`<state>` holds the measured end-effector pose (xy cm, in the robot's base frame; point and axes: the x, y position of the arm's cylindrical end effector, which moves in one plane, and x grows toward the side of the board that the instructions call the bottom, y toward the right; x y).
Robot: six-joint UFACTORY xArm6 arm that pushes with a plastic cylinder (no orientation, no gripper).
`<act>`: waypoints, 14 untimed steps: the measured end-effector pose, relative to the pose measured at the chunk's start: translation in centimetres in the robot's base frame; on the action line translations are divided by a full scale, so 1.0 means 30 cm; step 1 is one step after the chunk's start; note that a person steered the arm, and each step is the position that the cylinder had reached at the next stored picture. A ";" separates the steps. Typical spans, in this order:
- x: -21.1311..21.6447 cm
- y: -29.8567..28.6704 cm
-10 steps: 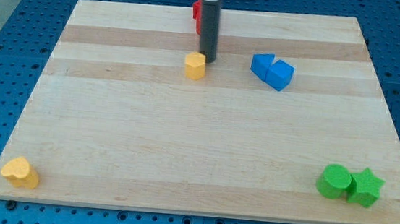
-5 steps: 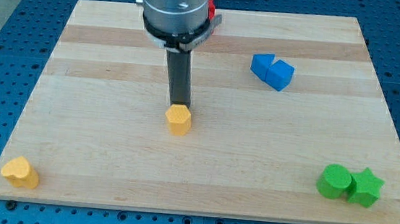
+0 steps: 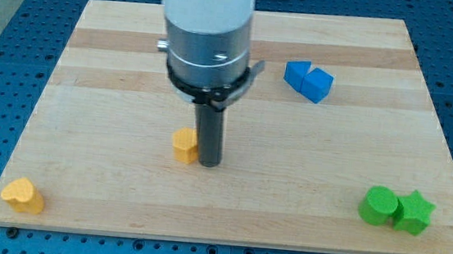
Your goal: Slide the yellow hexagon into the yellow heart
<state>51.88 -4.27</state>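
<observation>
The yellow hexagon [image 3: 183,145] lies left of the board's middle, toward the view's bottom. My tip [image 3: 208,163] stands right beside it, touching its right side. The yellow heart [image 3: 22,195] lies in the board's bottom left corner, well apart from the hexagon, down and to the left of it. The arm's wide body hangs over the board's upper middle and hides what lies behind it.
Two blue blocks [image 3: 309,79] sit together at the upper right. A green cylinder [image 3: 377,205] and a green star [image 3: 414,212] touch at the bottom right. The wooden board [image 3: 105,199] rests on a blue perforated table.
The yellow hexagon has slid from the upper middle down and leftward, pushed by my tip. The tip has shifted from above the hexagon to its right side. The red block at the top is now hidden.
</observation>
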 end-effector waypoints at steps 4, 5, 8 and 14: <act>-0.079 -0.234; -0.111 -0.245; -0.162 -0.409; 0.013 -0.644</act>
<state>52.28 -23.58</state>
